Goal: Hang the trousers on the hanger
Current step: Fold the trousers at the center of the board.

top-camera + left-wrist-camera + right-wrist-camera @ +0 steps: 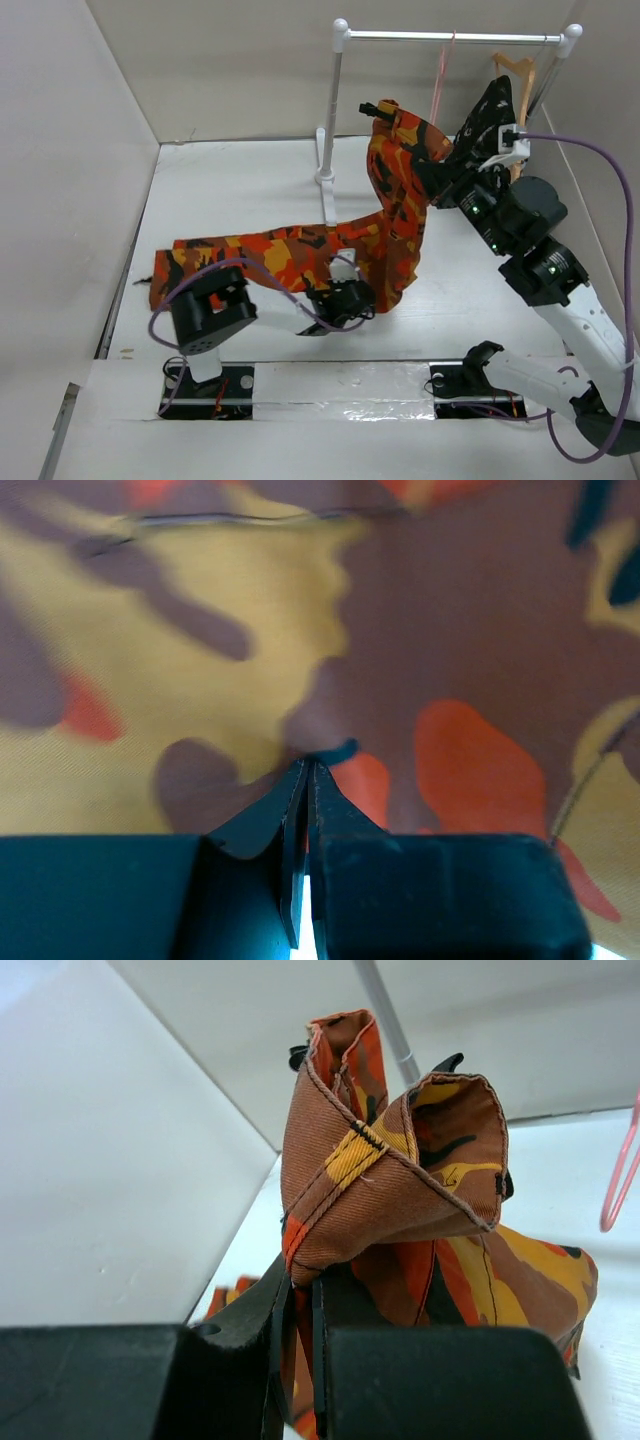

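Surface: smooth white tabletop (250, 190), boxed by plain pale walls (70, 150) at the left and far edges.
Cloth: trousers (270, 250), camouflage twill with stitched seams. The long axis lies flat from the left edge rightward, then climbs toward the far right corner, with the folded end uppermost.
Near edge, centre: left gripper (345, 300), fingers clenched on a pinch of the trousers.
Far edge: rack (335, 110), white posts carrying a thin metal rod (450, 37).
On the rod: hanger (440, 85), slim pink wire, just beside the raised cloth.
Far right: right gripper (437, 178) clamped on the lifted end, with a wooden hanger (515, 68) carrying a black-and-white garment (490, 115) behind.
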